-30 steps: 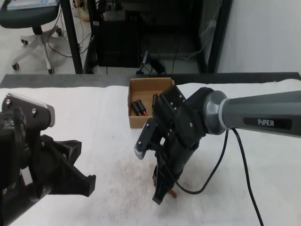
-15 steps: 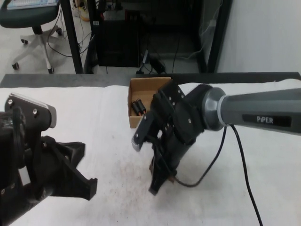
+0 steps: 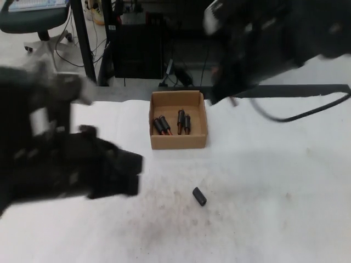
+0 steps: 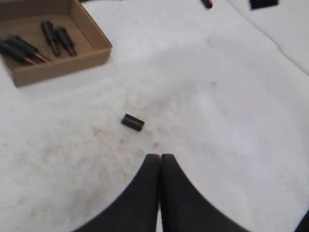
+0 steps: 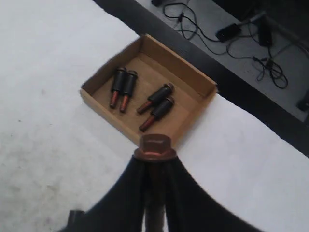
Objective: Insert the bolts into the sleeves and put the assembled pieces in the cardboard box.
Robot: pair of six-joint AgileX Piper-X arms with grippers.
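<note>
Right claw grips a bolt, raised near the cardboard box, which holds four assembled pieces. One sleeve lies on the surface near the box. Left claw, fingers pressed together and empty, is raised well to the left of the sleeve.

Brown cardboard box; black sleeve; copper-red bolt; white bench.

Left hand high over counter near left edge, pinched closed, empty. Right hand high near far edge, gripping bolt.
</note>
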